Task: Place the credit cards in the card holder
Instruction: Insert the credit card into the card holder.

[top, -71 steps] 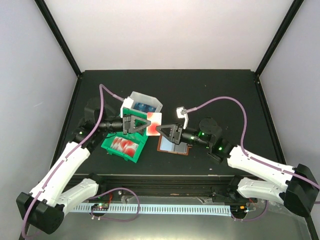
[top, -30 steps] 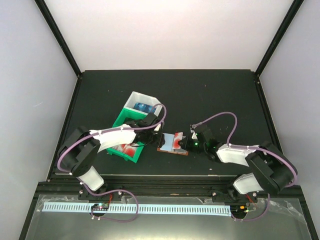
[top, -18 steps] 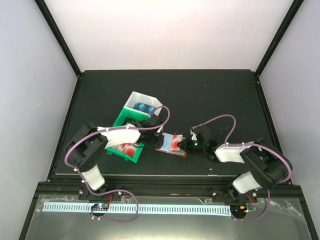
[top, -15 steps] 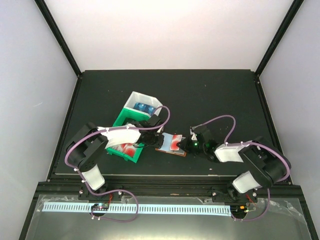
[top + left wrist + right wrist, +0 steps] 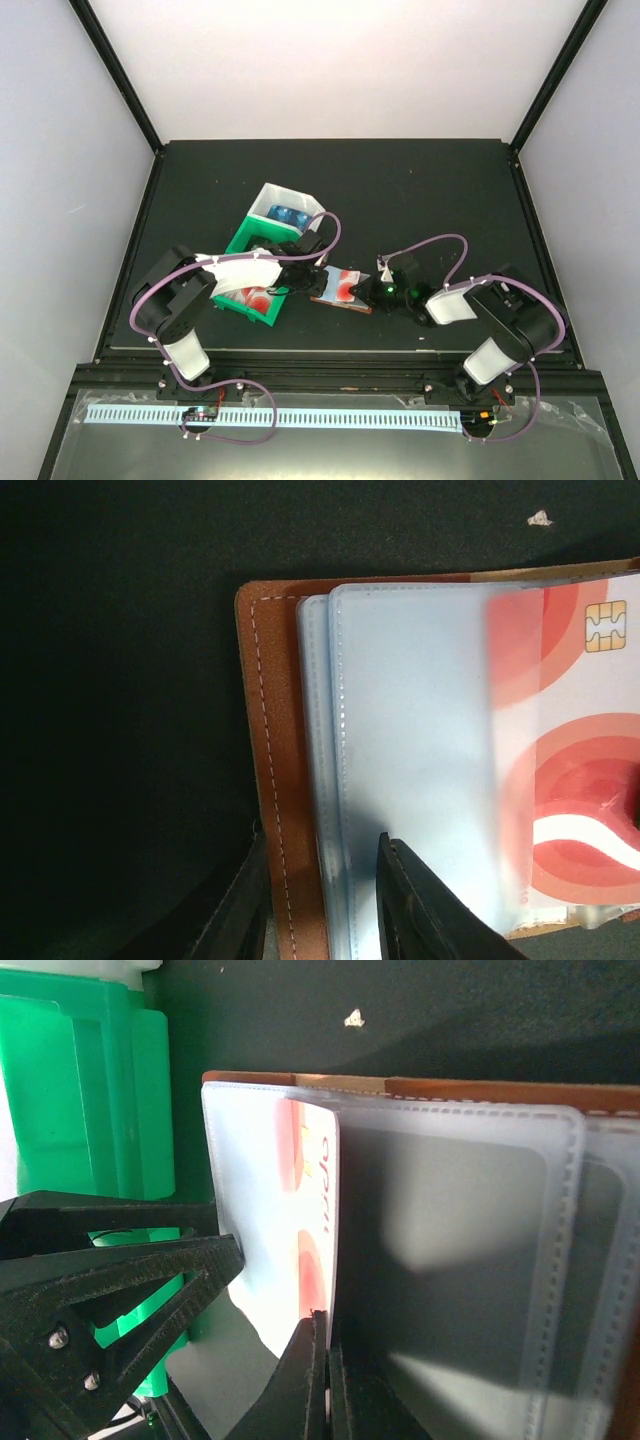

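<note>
The brown leather card holder (image 5: 345,297) lies open on the black table, its clear pockets up. It also shows in the left wrist view (image 5: 272,730) and the right wrist view (image 5: 480,1088). A red-and-white credit card (image 5: 590,710) sits partly inside a clear pocket. My right gripper (image 5: 327,1360) is shut on this card's edge (image 5: 312,1210); it is at the holder's right side in the top view (image 5: 376,290). My left gripper (image 5: 320,910) has its jaws part open, one on each side of the holder's left edge, one finger (image 5: 420,910) on the clear sleeve. It also shows in the top view (image 5: 316,276).
A green-and-white tray (image 5: 238,245) stands just left of the holder, with blue cards (image 5: 285,213) in its back compartment and red-and-white cards (image 5: 250,297) in front. Its green wall (image 5: 90,1090) is close behind my left gripper. Both arms lie low, cables looping above.
2.4 s ago my left gripper held the red-and-white card raised above the table, my right still part open around its edge. Both have since come down to the holder, and the card now lies partly in the pocket. Little movement in the last half second.
</note>
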{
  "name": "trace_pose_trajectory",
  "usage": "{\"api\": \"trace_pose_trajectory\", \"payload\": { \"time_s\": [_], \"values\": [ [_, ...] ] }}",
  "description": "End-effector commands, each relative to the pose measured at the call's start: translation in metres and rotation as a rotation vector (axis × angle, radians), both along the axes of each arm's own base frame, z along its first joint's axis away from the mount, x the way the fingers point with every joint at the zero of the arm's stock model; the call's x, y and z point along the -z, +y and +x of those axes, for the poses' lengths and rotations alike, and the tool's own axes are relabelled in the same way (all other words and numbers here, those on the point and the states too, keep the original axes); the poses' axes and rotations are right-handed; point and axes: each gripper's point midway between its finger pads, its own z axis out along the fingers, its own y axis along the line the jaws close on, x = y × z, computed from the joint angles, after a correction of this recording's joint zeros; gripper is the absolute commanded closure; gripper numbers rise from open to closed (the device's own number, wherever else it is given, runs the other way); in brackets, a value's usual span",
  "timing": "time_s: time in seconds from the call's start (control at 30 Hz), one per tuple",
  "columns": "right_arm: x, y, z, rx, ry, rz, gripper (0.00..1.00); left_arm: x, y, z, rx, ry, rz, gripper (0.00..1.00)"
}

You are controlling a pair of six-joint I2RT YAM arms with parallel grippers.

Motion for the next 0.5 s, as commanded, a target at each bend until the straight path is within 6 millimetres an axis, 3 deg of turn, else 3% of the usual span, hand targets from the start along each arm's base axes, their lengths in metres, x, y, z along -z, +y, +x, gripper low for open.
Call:
{"api": "trace_pose_trajectory", "payload": {
  "time_s": [0.0,0.37,0.47],
  "values": [
    [0.024,-0.004,-0.013,-0.013,0.058,-0.048,0.99,0.003,-0.003,-0.005,0.009,0.028,0.008,0.68],
    [0.021,0.024,-0.009,-0.064,0.034,0.024,0.99,0.003,-0.005,-0.007,0.015,0.038,-0.001,0.67],
    [0.015,0.022,-0.007,-0.052,0.008,0.018,0.93,-0.001,-0.004,-0.007,0.014,0.03,-0.005,0.65]
  ]
}}
